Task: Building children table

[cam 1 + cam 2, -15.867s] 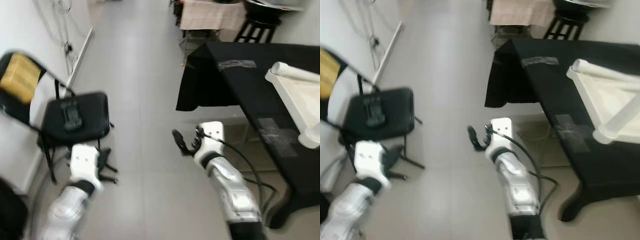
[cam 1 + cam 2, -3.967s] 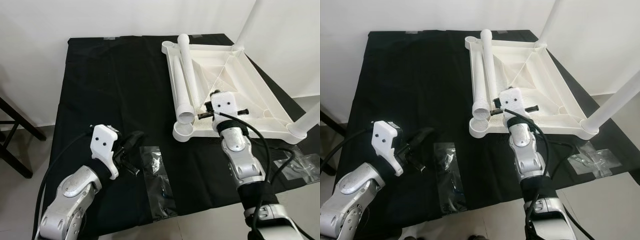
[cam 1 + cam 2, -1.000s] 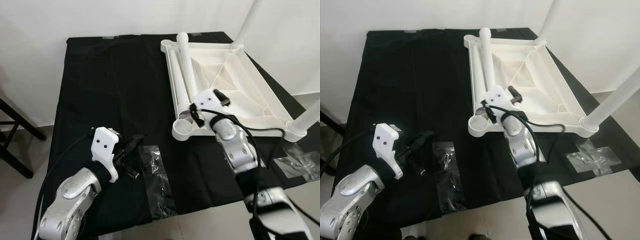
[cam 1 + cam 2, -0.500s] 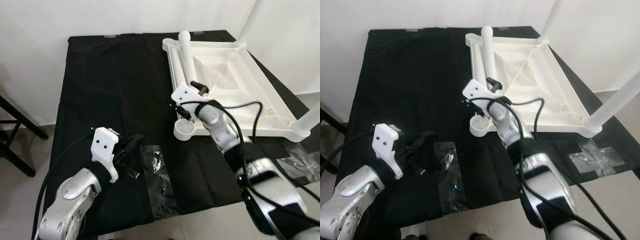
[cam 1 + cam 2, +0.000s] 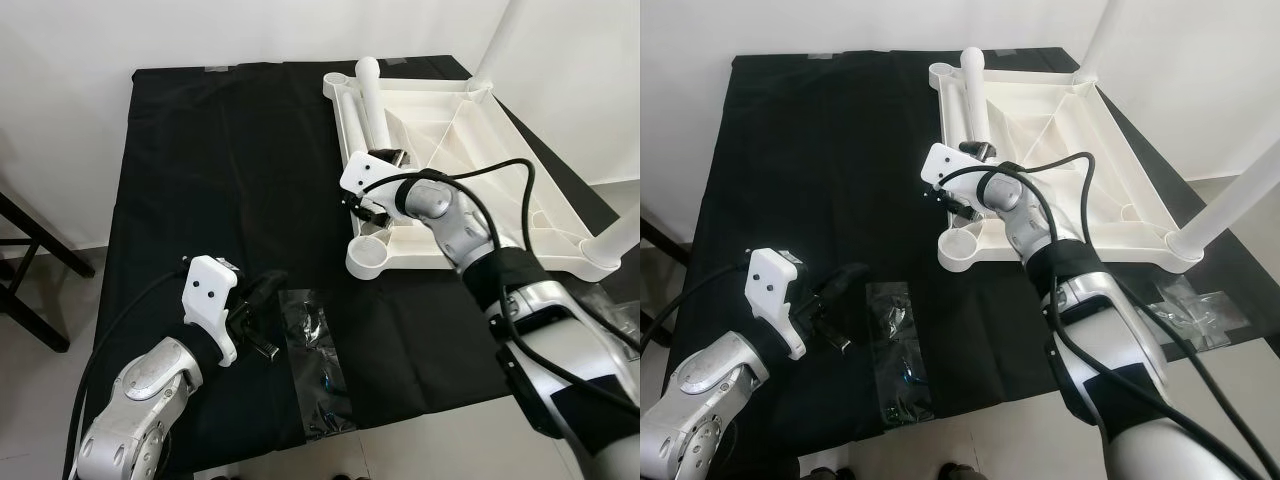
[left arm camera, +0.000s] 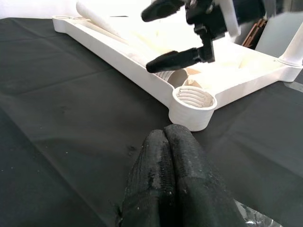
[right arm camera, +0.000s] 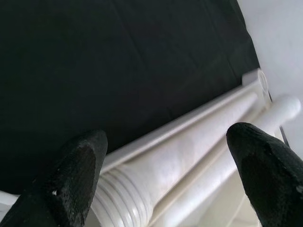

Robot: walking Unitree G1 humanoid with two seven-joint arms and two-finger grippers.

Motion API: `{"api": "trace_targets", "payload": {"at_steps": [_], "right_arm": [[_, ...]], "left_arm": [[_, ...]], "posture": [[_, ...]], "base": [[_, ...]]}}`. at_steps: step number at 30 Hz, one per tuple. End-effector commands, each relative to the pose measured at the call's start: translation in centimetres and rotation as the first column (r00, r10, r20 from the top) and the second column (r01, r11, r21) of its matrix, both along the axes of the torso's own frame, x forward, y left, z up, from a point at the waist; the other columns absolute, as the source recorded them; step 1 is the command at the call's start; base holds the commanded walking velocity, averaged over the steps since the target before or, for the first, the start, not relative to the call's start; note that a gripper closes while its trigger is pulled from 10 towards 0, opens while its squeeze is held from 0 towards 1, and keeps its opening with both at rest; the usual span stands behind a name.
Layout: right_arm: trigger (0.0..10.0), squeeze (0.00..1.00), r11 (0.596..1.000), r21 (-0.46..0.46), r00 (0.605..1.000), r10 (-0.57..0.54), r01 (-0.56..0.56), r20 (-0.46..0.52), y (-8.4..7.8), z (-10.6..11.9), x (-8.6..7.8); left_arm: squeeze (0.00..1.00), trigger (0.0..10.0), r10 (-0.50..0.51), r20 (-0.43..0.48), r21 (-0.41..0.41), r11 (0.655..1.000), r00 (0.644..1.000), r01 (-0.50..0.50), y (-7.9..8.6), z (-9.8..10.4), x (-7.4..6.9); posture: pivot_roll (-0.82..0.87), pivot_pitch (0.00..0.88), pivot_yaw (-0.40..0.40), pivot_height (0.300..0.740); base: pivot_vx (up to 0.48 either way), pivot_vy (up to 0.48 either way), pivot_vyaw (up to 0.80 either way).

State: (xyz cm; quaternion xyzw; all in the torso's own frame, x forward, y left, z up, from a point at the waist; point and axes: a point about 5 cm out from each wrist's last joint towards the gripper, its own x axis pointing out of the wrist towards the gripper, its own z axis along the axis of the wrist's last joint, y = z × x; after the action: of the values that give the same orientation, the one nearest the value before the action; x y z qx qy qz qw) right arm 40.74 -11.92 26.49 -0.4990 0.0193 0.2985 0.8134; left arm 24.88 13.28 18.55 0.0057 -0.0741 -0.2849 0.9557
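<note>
A white children's table top (image 5: 470, 150) lies upside down on the black-clothed table (image 5: 220, 170). Two white legs stand in its far right (image 5: 497, 45) and near right (image 5: 622, 232) corners. A loose white leg (image 5: 371, 100) lies inside along its left rim. The near left socket (image 5: 368, 256) is empty and threaded. My right gripper (image 5: 380, 185) is open, and its fingers (image 7: 78, 175) straddle the threaded end of the loose leg (image 7: 189, 156). My left gripper (image 5: 266, 283) rests shut over the cloth, its fingers (image 6: 165, 179) pressed together and pointing at the empty socket (image 6: 191, 98).
A strip of clear tape lies on the cloth just right of my left gripper. More clear tape (image 5: 1185, 300) lies near the table's right front corner. A dark stand (image 5: 30, 270) is on the floor at the left. A white wall runs behind the table.
My right gripper has swung left from the table top's near rim, and its wrist has turned; it now straddles the loose leg. The left arm is now still.
</note>
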Motion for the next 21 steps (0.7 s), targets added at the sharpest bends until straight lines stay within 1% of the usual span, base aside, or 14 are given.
{"api": "trace_targets", "payload": {"at_steps": [1, 2, 3, 4, 5, 12, 13, 14, 15, 17, 18, 19, 20, 21], "right_arm": [[10.0, 0.00, 0.988, -0.065, 0.988, 0.138, -0.142, -0.067, 0.2, 1.5, -0.9], [10.0, 0.00, 0.988, -0.065, 0.988, 0.138, -0.142, -0.067, 0.2, 1.5, -0.9], [10.0, 0.00, 0.981, -0.100, 0.983, 0.155, -0.165, -0.097, -0.1, 1.5, -1.2], [10.0, 0.00, 0.981, -0.100, 0.983, 0.155, -0.165, -0.097, -0.1, 1.5, -1.2], [10.0, 0.00, 0.976, -0.128, 0.980, 0.159, -0.174, -0.116, -0.5, 1.5, -1.3], [10.0, 0.00, 0.976, -0.128, 0.980, 0.159, -0.174, -0.116, -0.5, 1.5, -1.3], [10.0, 0.00, 0.975, -0.147, 0.981, 0.150, -0.167, -0.119, -0.8, 1.5, -1.3], [10.0, 0.00, 0.979, -0.184, 0.994, 0.077, -0.091, -0.082, -1.2, 1.3, -0.6], [10.0, 0.00, 0.979, -0.184, 0.994, 0.077, -0.091, -0.082, -1.2, 1.3, -0.6], [10.0, 0.00, 0.973, -0.229, 1.000, -0.018, 0.012, -0.024, -1.7, 1.0, 0.3], [10.0, 0.00, 0.973, -0.229, 1.000, -0.018, 0.012, -0.024, -1.7, 1.0, 0.3], [10.0, 0.00, 0.970, -0.242, 0.999, -0.043, 0.039, -0.012, -1.8, 0.9, 0.5], [10.0, 0.00, 0.964, -0.262, 0.998, -0.062, 0.052, -0.031, -2.2, 0.6, 0.5], [10.0, 0.00, 0.964, -0.262, 0.998, -0.062, 0.052, -0.031, -2.2, 0.6, 0.5]], "left_arm": [[0.00, 10.0, -0.011, -0.012, 0.014, 1.000, 1.000, 0.011, -0.2, -0.2, -0.4], [0.00, 10.0, -0.011, -0.012, 0.014, 1.000, 1.000, 0.011, -0.2, -0.2, -0.4], [0.00, 10.0, -0.011, -0.012, 0.014, 1.000, 1.000, 0.011, -0.2, -0.2, -0.4], [0.00, 10.0, -0.011, -0.012, 0.014, 1.000, 1.000, 0.011, -0.2, -0.2, -0.4], [0.00, 10.0, -0.011, -0.012, 0.014, 1.000, 1.000, 0.011, -0.2, -0.2, -0.4], [0.00, 10.0, -0.011, -0.012, 0.014, 1.000, 1.000, 0.011, -0.2, -0.2, -0.4], [0.00, 10.0, -0.011, -0.012, 0.014, 1.000, 1.000, 0.011, -0.2, -0.2, -0.4], [0.00, 10.0, -0.010, -0.011, 0.013, 1.000, 1.000, 0.010, -0.2, -0.2, -0.3], [0.00, 10.0, -0.010, -0.011, 0.013, 1.000, 1.000, 0.010, -0.2, -0.2, -0.3], [0.00, 10.0, -0.010, -0.010, 0.011, 1.000, 1.000, 0.010, -0.3, -0.1, -0.3], [0.00, 10.0, -0.010, -0.010, 0.011, 1.000, 1.000, 0.010, -0.3, -0.1, -0.3], [0.00, 10.0, -0.010, -0.010, 0.011, 1.000, 1.000, 0.010, -0.3, -0.1, -0.3], [0.00, 10.0, -0.008, -0.010, 0.013, 1.000, 1.000, 0.008, -0.2, -0.1, -0.3], [0.00, 10.0, -0.008, -0.010, 0.013, 1.000, 1.000, 0.008, -0.2, -0.1, -0.3]], "posture": [[0.12, 0.206, -0.089, 0.740], [0.12, 0.206, -0.089, 0.740], [0.12, 0.207, -0.090, 0.740], [0.12, 0.207, -0.090, 0.740], [0.11, 0.208, -0.090, 0.740], [0.11, 0.208, -0.090, 0.740], [0.11, 0.208, -0.090, 0.740], [0.11, 0.214, -0.093, 0.740], [0.11, 0.214, -0.093, 0.740], [0.11, 0.216, -0.094, 0.740], [0.11, 0.216, -0.094, 0.740], [0.11, 0.216, -0.094, 0.740], [0.12, 0.219, -0.095, 0.740], [0.12, 0.219, -0.095, 0.740]], "base": [[0.000, 0.000, 0.00], [0.000, 0.000, 0.00], [0.000, 0.000, 0.00], [0.000, 0.000, 0.00], [0.000, 0.000, 0.00], [0.000, 0.000, 0.00], [0.000, 0.000, 0.00], [0.000, 0.000, 0.00], [0.000, 0.000, 0.00], [0.000, 0.000, 0.00], [0.000, 0.000, 0.00], [0.000, 0.000, 0.00], [0.000, 0.000, 0.00], [0.000, 0.000, 0.00]]}}
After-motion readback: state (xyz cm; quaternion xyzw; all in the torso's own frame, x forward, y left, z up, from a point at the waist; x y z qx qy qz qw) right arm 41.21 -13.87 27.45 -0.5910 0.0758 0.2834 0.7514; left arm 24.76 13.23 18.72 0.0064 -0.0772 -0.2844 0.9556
